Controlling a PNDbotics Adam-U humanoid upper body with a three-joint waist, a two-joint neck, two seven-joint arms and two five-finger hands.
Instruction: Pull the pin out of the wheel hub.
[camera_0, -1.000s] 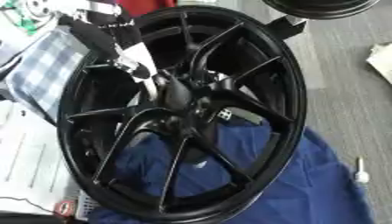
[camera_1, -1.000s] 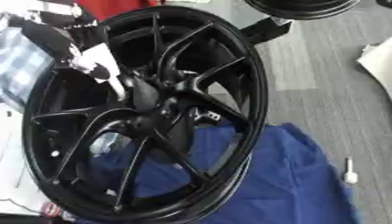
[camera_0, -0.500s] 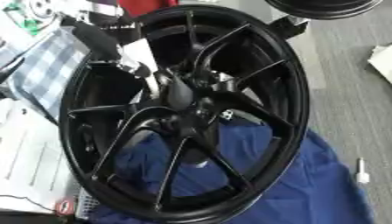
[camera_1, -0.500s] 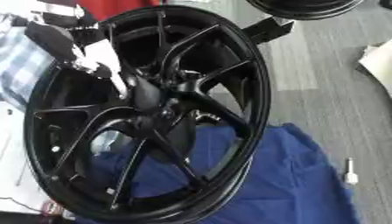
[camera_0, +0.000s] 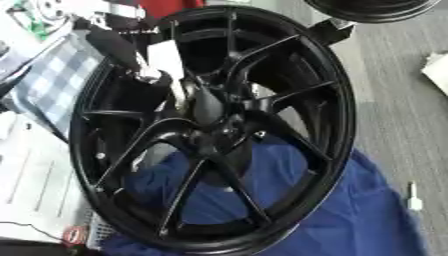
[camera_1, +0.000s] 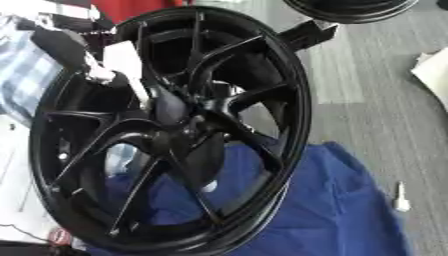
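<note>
- Left eye view: a black wheel lies face up over a blue cloth, its spokes meeting at the hub near picture centre.
- Coming in from 10 o'clock, the robot's left hand (black, with a pale cover over its back) reaches over the wheel toward the hub; its fingertips stop well short of the black metal there.
- Fingers: whether they are curled round anything cannot be told.
- Pin: it cannot be picked out; judging by where the hand points, it likely sits in the hub at about 11 o'clock of the centre.
- Doing it well, as a judgement: pinch the pin close to the hub, then draw straight out along its own line, toward the camera, without twisting the wheel.
- Right hand: not seen in either view.
- At 4 o'clock, a small white thing lies on the grey floor, well apart from the wheel.
</note>
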